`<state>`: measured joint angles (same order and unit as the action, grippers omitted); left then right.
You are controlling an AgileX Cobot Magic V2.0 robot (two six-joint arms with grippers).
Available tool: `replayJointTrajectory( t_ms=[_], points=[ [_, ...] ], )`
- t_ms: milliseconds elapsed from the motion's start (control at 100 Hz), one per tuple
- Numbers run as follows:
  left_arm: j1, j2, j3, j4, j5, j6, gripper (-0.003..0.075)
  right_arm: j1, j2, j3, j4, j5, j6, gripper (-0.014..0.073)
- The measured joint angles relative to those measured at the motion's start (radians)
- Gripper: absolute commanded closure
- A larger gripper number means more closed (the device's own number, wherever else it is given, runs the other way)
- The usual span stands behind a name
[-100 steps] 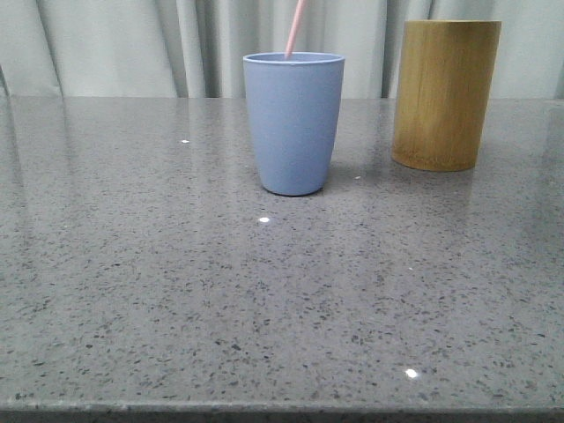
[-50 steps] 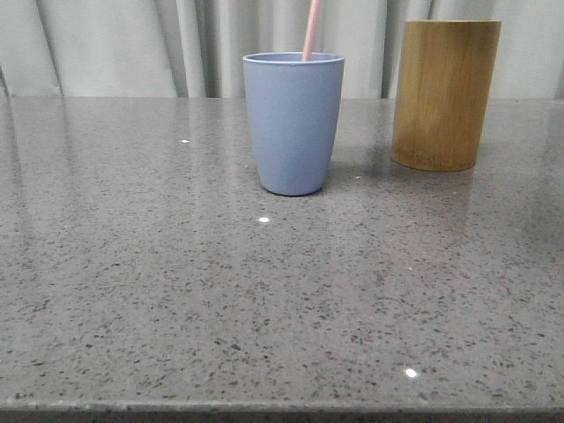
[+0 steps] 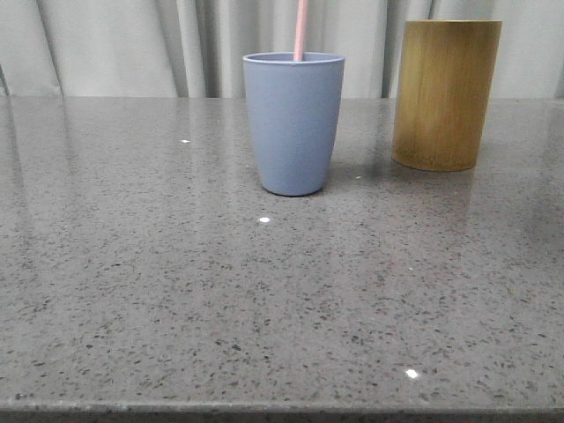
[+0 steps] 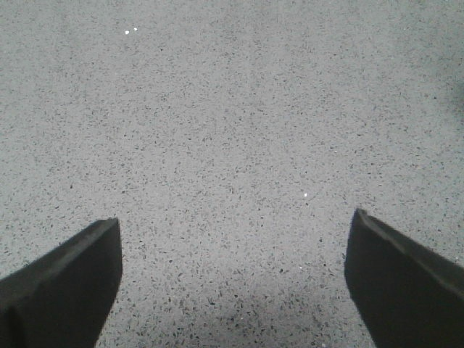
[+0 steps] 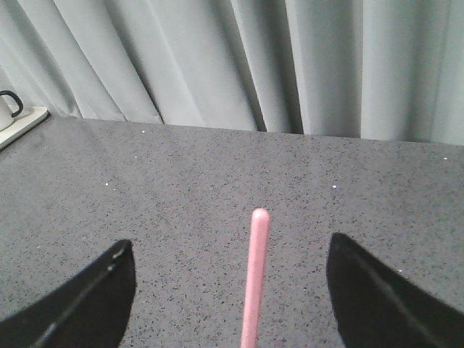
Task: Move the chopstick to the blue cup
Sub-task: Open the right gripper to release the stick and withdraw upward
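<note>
The blue cup [image 3: 293,123] stands upright on the grey speckled table, centre back in the front view. One pale pink chopstick [image 3: 300,31] stands in it, nearly upright, and runs out of the top of that view. Neither gripper shows in the front view. In the right wrist view the chopstick's rounded tip [image 5: 259,217] rises between the fingers of my right gripper [image 5: 229,243], which is open wide and not touching it. My left gripper [image 4: 234,217] is open and empty over bare table.
A taller tan bamboo holder [image 3: 446,92] stands to the right of the blue cup, a little further back. Grey curtains [image 3: 115,44] hang behind the table. A white tray with a mug [image 5: 9,116] sits at the table's edge in the right wrist view.
The chopstick in the blue cup has shifted: it leaned to the right, moved across the cup's mouth, and now stands nearly upright. The cup and holder have not moved.
</note>
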<state>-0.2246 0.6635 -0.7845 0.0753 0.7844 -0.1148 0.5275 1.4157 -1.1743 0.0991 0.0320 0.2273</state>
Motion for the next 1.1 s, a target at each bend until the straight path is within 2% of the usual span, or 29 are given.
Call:
replayJointTrajectory(
  t_ms=[200, 440, 650, 860, 1100],
  points=[
    [0.000, 0.000, 0.000, 0.000, 0.000, 0.000, 0.0123, -0.070, -0.171, 0.000, -0.029, 0.130, -0.059, 0.0032],
    [0.000, 0.000, 0.000, 0.000, 0.000, 0.000, 0.0123, -0.161, -0.398, 0.018, -0.153, 0.435, -0.079, 0.0032],
    [0.000, 0.000, 0.000, 0.000, 0.000, 0.000, 0.0123, -0.205, -0.611, 0.121, -0.216, 0.666, -0.081, 0.0032],
    [0.000, 0.000, 0.000, 0.000, 0.000, 0.000, 0.0123, -0.210, -0.834, 0.305, -0.218, 0.758, -0.074, 0.0032],
    [0.000, 0.000, 0.000, 0.000, 0.000, 0.000, 0.0123, -0.211, -1.008, 0.468, -0.222, 0.773, -0.068, 0.0032]
  ],
)
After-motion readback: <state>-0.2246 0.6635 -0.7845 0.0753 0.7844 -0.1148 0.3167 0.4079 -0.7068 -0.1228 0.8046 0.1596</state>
